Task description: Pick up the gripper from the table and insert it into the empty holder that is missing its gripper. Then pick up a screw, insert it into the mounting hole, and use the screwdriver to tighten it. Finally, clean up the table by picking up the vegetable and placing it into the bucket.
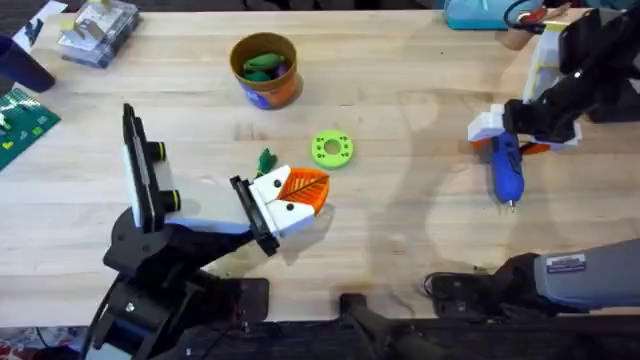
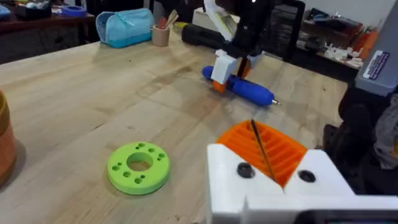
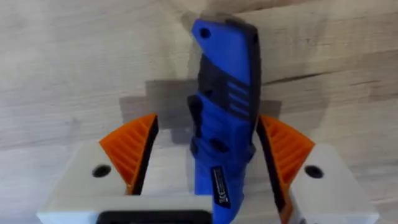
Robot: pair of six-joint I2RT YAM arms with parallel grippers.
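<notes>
The blue screwdriver (image 1: 507, 170) (image 2: 249, 90) (image 3: 224, 124) lies on the table at the right, tip toward the front edge. My right gripper (image 1: 500, 135) (image 2: 227, 68) (image 3: 208, 121) straddles its thick rear end, open, with an orange pad on each side. My left gripper (image 1: 320, 187) (image 2: 255, 129) rests mid-table, its orange pads pressed together. The small dark-green vegetable (image 1: 265, 160) lies just behind it. The orange bucket (image 1: 265, 72) stands farther back with green pieces inside. A black plate with a white strip, part of my left arm, stands edge-on at the left. The loose gripper is out of view.
A lime-green ring (image 1: 332, 150) (image 2: 138, 167) lies just beyond the left gripper. A clear box (image 1: 98, 30) and a green board (image 1: 20, 120) sit at the back left. A blue pouch (image 1: 480, 12) (image 2: 127, 28) sits at the back right.
</notes>
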